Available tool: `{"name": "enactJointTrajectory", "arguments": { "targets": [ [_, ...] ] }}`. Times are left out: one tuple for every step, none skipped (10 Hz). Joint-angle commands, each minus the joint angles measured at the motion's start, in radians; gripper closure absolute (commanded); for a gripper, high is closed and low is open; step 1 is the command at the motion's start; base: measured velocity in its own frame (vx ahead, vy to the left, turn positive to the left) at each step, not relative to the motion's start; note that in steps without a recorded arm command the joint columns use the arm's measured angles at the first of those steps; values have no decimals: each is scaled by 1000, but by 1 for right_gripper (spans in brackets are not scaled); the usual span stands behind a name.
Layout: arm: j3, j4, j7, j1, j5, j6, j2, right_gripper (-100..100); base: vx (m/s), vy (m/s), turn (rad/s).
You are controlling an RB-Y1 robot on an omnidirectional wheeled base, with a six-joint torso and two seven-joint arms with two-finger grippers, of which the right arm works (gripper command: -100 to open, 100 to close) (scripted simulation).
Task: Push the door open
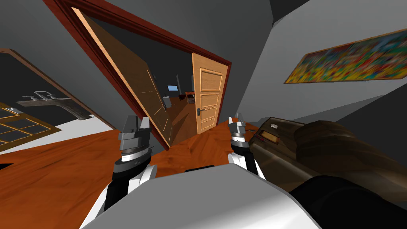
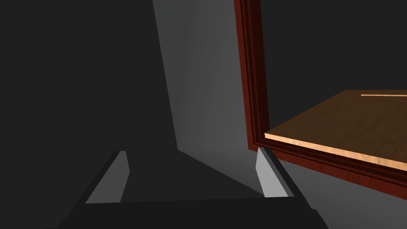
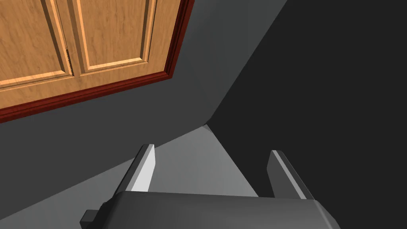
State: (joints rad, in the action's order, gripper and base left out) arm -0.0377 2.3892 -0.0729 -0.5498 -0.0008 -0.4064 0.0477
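A double door sits in a dark red frame [image 1: 119, 75] ahead of me. Its left leaf [image 1: 135, 87], plain brown wood, stands swung at an angle out of the frame. The right leaf [image 1: 208, 99] is panelled light wood with a dark handle [image 1: 198, 112]. Through the gap between them I see a room with furniture. My left gripper [image 1: 135, 125] is open, short of the left leaf; its wrist view shows the leaf's light edge [image 2: 338, 149] and the frame [image 2: 250, 79] beyond the open left gripper [image 2: 192, 175]. My right gripper [image 1: 237, 119], open [image 3: 214, 171], points near the panelled leaf [image 3: 99, 35].
A dark brown piece of furniture [image 1: 318, 151] stands close on my right, beside the right arm. A colourful painting [image 1: 349, 55] hangs on the grey wall above it. Another doorway with a gridded wooden panel [image 1: 20, 123] lies to the left. The floor [image 1: 59, 167] is orange wood.
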Motion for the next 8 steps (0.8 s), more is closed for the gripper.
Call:
{"name": "enactJointTrajectory", "arguments": {
  "targets": [
    [-6, -29, -5, 18, 2, -1, -7, -100, 51, 5, -14],
    [-13, -61, -11, 38, 4, -2, -14, -100, 127, -7, -24],
    [-17, -77, -14, 48, 5, -2, -18, -100, 133, -19, -14],
    [-21, -98, -18, 60, 7, -3, -22, -100, 110, -18, -12],
    [-26, -121, -22, 75, 8, -4, -26, -100, 111, -11, -14],
    [-31, -144, -27, 89, 10, -4, -31, -100, 110, -7, -20],
    [-36, -168, -31, 104, 11, -5, -35, -100, 94, -11, -14],
    [-43, -198, -37, 122, 13, -6, -40, -100, 92, -19, -18]
  ]
}}
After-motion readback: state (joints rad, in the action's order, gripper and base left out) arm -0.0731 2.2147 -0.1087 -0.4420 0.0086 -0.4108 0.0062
